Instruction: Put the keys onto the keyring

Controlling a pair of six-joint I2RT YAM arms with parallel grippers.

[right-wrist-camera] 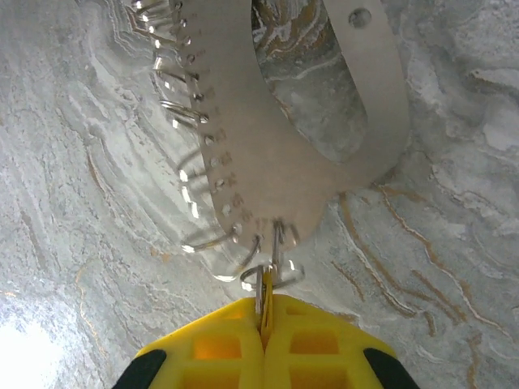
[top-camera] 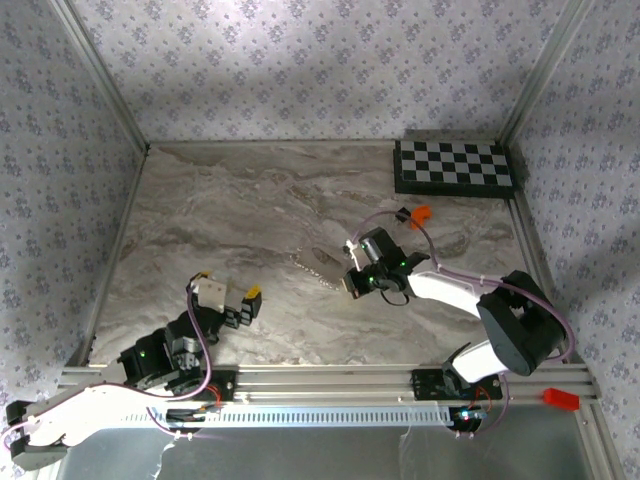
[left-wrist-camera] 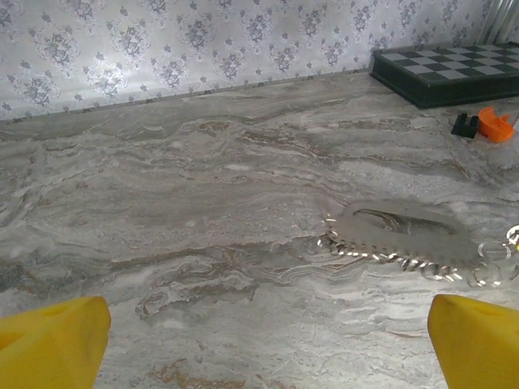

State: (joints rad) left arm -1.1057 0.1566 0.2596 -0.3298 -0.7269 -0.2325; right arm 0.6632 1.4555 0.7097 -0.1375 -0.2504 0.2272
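Observation:
The keyring [right-wrist-camera: 268,154] is a flat silvery oval loop lying on the marble, with several small wire rings hooked through holes along its edge. My right gripper [right-wrist-camera: 263,306] is shut at the loop's near end, pinching a thin yellow and silvery key [right-wrist-camera: 264,285] seen edge-on, together with a small ring [right-wrist-camera: 280,274]. From above, that gripper [top-camera: 352,283] sits mid-table. In the left wrist view the keyring [left-wrist-camera: 401,235] lies ahead to the right. My left gripper [left-wrist-camera: 263,344] is open with nothing between its yellow pads [left-wrist-camera: 53,340], and from above it [top-camera: 240,303] rests near the front left.
A chessboard [top-camera: 455,167] lies at the back right corner. A small orange and black piece [top-camera: 418,213] sits in front of it, also seen as the orange piece [left-wrist-camera: 493,124]. Patterned walls close off three sides of the marble table [top-camera: 230,220].

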